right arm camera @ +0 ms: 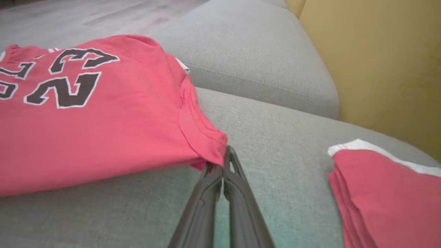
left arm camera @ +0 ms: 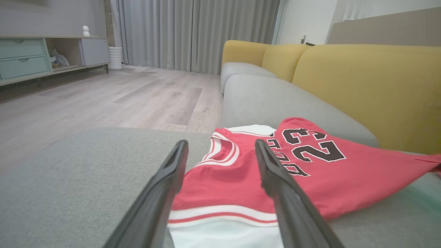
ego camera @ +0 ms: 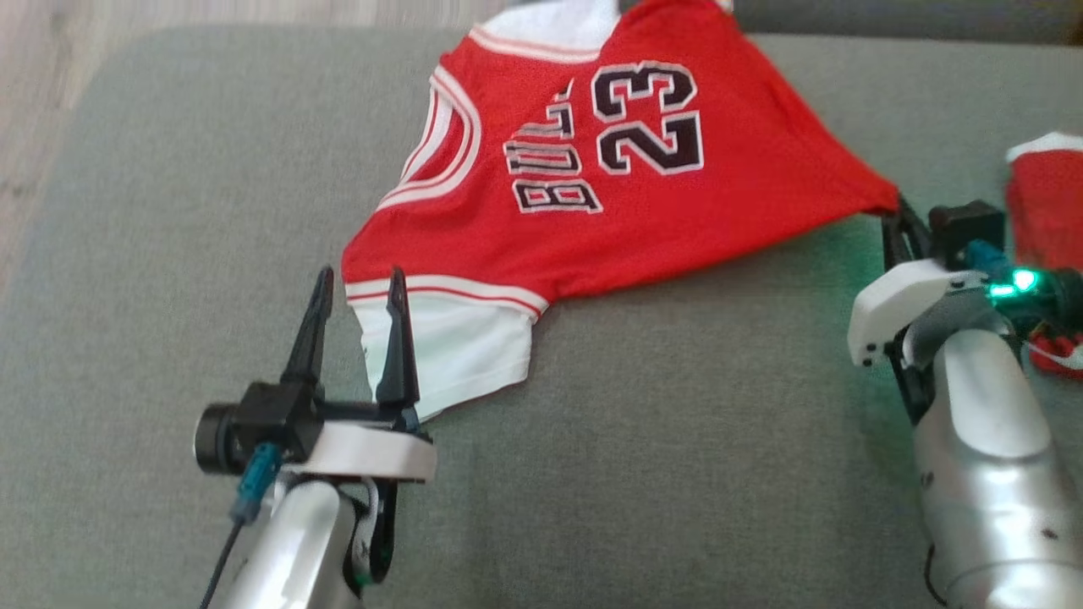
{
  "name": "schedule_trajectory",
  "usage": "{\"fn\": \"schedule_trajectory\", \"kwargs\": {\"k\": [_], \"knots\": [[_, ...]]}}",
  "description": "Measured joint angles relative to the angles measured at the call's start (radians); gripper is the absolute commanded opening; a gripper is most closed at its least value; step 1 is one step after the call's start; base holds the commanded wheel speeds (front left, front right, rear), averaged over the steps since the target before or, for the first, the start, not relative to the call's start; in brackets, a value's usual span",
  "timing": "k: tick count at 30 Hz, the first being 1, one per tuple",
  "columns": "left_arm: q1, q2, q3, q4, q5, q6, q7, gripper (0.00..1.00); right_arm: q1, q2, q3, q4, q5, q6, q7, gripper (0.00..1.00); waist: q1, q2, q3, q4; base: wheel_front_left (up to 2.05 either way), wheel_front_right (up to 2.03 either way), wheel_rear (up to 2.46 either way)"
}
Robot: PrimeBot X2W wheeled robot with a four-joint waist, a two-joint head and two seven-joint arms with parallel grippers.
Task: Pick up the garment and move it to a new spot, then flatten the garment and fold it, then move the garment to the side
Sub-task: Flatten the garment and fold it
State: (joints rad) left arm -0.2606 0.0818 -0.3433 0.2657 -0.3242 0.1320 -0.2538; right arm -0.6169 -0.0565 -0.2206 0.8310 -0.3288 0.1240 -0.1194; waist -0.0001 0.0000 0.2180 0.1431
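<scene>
Where the red jersey [ego camera: 592, 169] with the black 23 lies, spread but rumpled on the grey seat cushion [ego camera: 677, 474] of a sofa, one red corner reaches out to my right and a white panel with red stripes sits at my near left. My right gripper [right arm camera: 222, 162] is clamped on that right corner, a small fold of red cloth pinched between the finger ends, low over the cushion. My left gripper [ego camera: 360, 275] stands wide apart, one dark finger over the white panel and one over bare cushion, closed on nothing. I judge the step to be flattening the jersey by pulling its right corner out and then letting go. To do it well I should keep the left gripper open and clear, and draw the right corner outward to spread the jersey before releasing it, the cloth gently taut but not dragged out of the right pinch. A second, folded red garment [right arm camera: 379, 196] lies near on my right, apart from the jersey; I should steer clear of it. Behind the seat rises a yellow backrest [left arm camera: 361, 89]
</scene>
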Motion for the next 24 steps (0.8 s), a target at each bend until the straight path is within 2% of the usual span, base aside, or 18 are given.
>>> {"fn": "schedule_trajectory", "kwargs": {"k": [5,8,12,17,20,24], "knots": [[0.047,-0.006,0.002,0.008,0.000,0.000,0.000,1.00,0.091,0.000,0.062,-0.113,-0.004,0.000,0.131,0.00,-0.0001,0.0000,-0.074,-0.025,0.00,0.00,0.00],[0.076,-0.009,0.006,0.008,0.000,0.000,0.000,1.00,0.164,-0.005,0.115,-0.200,0.031,0.000,0.218,0.00,-0.0001,0.0000,-0.116,-0.043,0.00,0.00,0.00],[0.107,-0.011,0.006,0.007,0.000,0.000,0.000,1.00,0.277,-0.052,0.168,-0.353,0.107,0.000,0.351,0.00,-0.0002,0.0000,-0.161,-0.070,0.00,0.00,0.00],[0.114,-0.019,0.003,-0.001,0.000,0.000,0.000,1.00,0.424,-0.122,0.137,-0.569,0.182,0.000,0.525,0.00,-0.0002,0.0000,-0.187,-0.098,0.00,0.00,0.00],[0.113,-0.023,-0.001,-0.008,0.000,0.000,0.000,1.00,0.501,-0.124,0.129,-0.681,0.233,0.000,0.588,0.00,0.0000,0.0000,-0.178,-0.101,0.00,0.00,0.00],[0.112,-0.025,-0.011,-0.009,0.009,-0.001,0.000,1.00,0.539,-0.107,0.144,-0.758,0.292,0.000,0.630,0.00,0.0001,0.0000,-0.153,-0.099,0.00,0.00,0.00]]}}
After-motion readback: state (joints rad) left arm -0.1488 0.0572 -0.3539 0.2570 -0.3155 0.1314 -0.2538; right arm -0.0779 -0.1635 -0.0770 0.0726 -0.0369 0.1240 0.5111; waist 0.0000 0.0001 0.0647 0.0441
